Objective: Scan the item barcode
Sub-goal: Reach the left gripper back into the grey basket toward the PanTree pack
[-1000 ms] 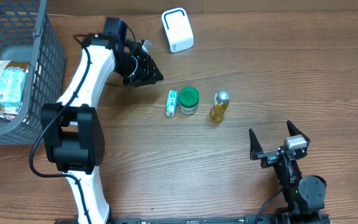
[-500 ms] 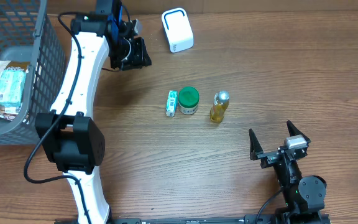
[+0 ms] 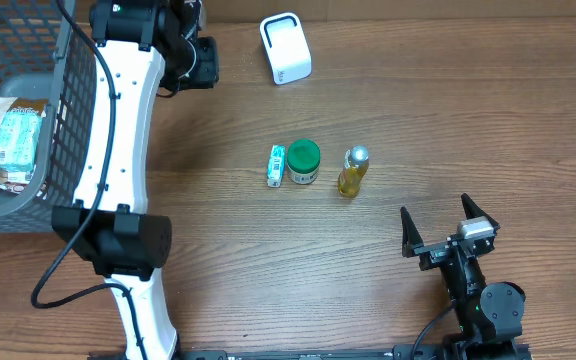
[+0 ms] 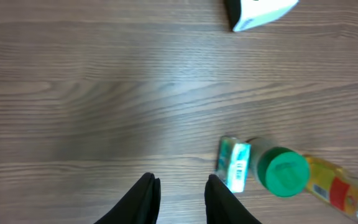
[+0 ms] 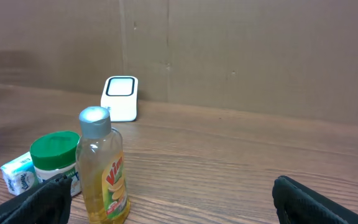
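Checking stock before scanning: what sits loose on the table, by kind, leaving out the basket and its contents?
Small box: 1
Green-lidded jar: 1
Yellow bottle: 1
White scanner: 1
Total: 4

Box [image 3: 277, 165], jar [image 3: 303, 161], bottle [image 3: 353, 170] in a row — scanner [image 3: 285, 48] behind them, basket [image 3: 73, 100] far left.

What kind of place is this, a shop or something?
Probably a mock shop checkout on a wooden table: a white barcode scanner, a green-lidded jar and yellow bottle, and a grey basket holding packets.
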Motion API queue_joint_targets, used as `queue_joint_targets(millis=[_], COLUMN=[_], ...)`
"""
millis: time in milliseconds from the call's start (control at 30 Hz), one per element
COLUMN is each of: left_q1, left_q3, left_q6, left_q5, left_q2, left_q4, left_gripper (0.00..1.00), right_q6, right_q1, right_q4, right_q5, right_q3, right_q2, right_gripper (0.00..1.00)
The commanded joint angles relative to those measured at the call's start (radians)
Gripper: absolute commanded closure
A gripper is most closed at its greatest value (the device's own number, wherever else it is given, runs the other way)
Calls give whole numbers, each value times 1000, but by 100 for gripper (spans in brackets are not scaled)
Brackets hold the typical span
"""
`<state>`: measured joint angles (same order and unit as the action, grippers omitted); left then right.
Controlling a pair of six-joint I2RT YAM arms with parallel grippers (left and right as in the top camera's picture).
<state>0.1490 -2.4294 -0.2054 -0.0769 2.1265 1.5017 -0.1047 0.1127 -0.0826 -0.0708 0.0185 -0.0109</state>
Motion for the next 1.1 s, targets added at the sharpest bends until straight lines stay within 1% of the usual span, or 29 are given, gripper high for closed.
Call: queue_joint_targets(millis=[0,200,333,433,500,533,567,633,767,867,933,1000,1067], left_q1=[17,18,4,-15,-31,-39,-48,-76,-137,-193,-240,-305,-356], left_q3=[-57,-61,-61,-61,-61,-61,-61,-61,-61,-61,-60,-60,-60], left_q6=[18,-10,-12,-11,-12,-11,-11,-10,31,83,106,114,129], left_q5=[124,253,355,463,546,578,620,687,686,656,610,556,510], left_q2=[-55,-143,-209,-239,-248,-249,-249,-249,-249,-249,-248,-240,-230], left_q4=[18,9,-34,-86,-101,-101,-105,-128,-188,-218,-225,-228,-227], left_gripper=[73,74,74,74,71,68,60,48,33,20,14,12,12], right_q6=[-1,-1,-1,-1,-1,-1,-1,-1,-1,-1,-1,-1,-1], right_q1=[-3,-3,-3,-3,-3,-3,-3,-3,-3,-3,-3,-3,-3], right_q4=[3,3,3,3,3,3,3,3,3,3,3,3,3], right_q5=[5,5,5,5,5,5,5,5,5,5,5,5,5], right_q3=[-10,-10,-10,-10,-10,-10,-10,-10,-10,-10,-10,-10,-10], right_q2=[8,8,8,8,8,8,8,8,8,8,8,8,8], right_gripper=[0,0,0,0,0,0,0,0,0,0,0,0,0])
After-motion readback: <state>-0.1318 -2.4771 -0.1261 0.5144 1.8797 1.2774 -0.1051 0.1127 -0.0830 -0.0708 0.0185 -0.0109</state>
